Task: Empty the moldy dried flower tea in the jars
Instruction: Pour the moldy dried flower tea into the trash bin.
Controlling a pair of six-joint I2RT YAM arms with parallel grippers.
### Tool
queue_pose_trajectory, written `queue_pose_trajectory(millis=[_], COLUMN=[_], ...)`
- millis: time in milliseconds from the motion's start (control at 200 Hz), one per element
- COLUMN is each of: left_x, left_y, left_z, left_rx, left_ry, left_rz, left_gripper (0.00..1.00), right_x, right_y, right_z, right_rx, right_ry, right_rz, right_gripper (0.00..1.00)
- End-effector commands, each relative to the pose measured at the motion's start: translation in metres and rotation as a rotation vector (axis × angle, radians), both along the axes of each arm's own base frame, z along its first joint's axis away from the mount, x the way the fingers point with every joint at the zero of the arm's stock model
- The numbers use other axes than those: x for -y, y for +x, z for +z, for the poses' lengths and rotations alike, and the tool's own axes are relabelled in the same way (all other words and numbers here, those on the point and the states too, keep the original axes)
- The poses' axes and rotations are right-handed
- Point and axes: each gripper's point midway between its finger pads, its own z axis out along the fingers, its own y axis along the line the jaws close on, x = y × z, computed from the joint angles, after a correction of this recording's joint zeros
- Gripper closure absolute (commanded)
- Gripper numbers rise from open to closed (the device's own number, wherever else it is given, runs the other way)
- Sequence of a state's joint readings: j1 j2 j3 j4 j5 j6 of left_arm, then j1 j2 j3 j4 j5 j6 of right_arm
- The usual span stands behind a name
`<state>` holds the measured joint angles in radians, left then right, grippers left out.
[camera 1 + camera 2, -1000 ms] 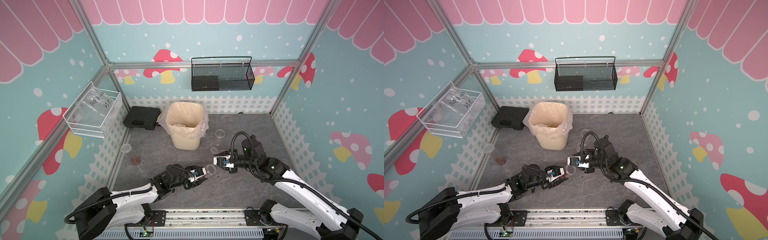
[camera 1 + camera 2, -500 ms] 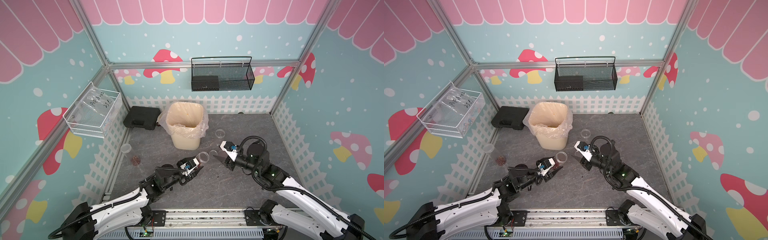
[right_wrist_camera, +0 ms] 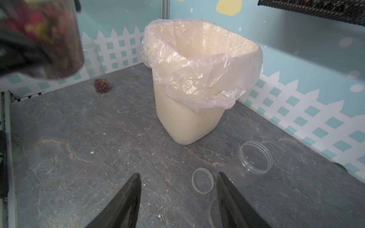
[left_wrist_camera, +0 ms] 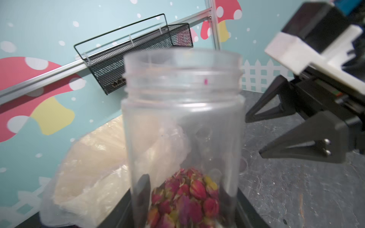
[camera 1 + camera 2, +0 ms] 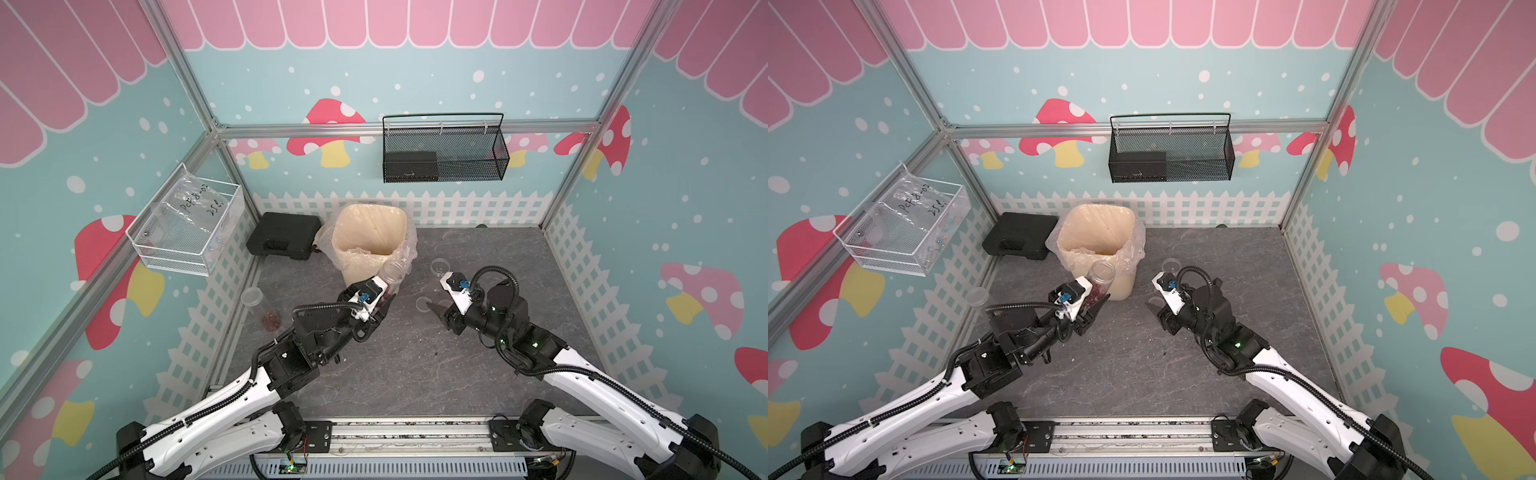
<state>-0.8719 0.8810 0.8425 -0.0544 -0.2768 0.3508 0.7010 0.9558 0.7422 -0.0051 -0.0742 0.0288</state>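
Left wrist view: we see the dried flower tea [image 4: 185, 197] heaped at the bottom of the lidless jar [image 4: 181, 118], which the left gripper [image 5: 386, 297] clamps near the waste bin [image 5: 359, 272]. If the jar tips short of the rim, we judge the buds could scatter over the floor. The right gripper [image 3: 178, 175] stands apart and empty.

Both top views look steeply down from high above the robot's base toward the back wall [image 5: 415, 83], and they share almost the whole scene over the grey floor [image 5: 415, 374]. The left wrist camera sits very near behind a jar [image 4: 181, 128] and faces the waste bin [image 4: 98, 142]. The right wrist camera, low over the floor, looks past the right gripper [image 3: 178, 177] at this same bin.
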Motion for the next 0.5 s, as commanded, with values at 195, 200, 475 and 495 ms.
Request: queue_pose_trajectory(millis=[195, 200, 475, 495], left_x=[-0.060, -0.061, -0.081, -0.081], left_y=[0.056, 0.057, 0.103, 0.107], left_z=[0.025, 0.025, 0.030, 0.029], left_rx=[-0.063, -0.064, -0.068, -0.068], left_ry=[0.379, 0.384, 0.654, 0.677], left_rz=[0.239, 0.241, 0.280, 0.279], left_gripper=[1.00, 1.00, 1.00, 1.00], right_x=[0.014, 0.014, 0.014, 0.014], right_y=[0.016, 0.016, 0.016, 0.016], right_z=[0.008, 0.008, 0.002, 0.001], right_rx=[0.033, 0.033, 0.006, 0.001], right_ry=[0.037, 0.038, 0.065, 0.068], right_rz=[-0.124, -0.127, -0.137, -0.134], right_gripper=[0.37, 0.37, 0.34, 0.33])
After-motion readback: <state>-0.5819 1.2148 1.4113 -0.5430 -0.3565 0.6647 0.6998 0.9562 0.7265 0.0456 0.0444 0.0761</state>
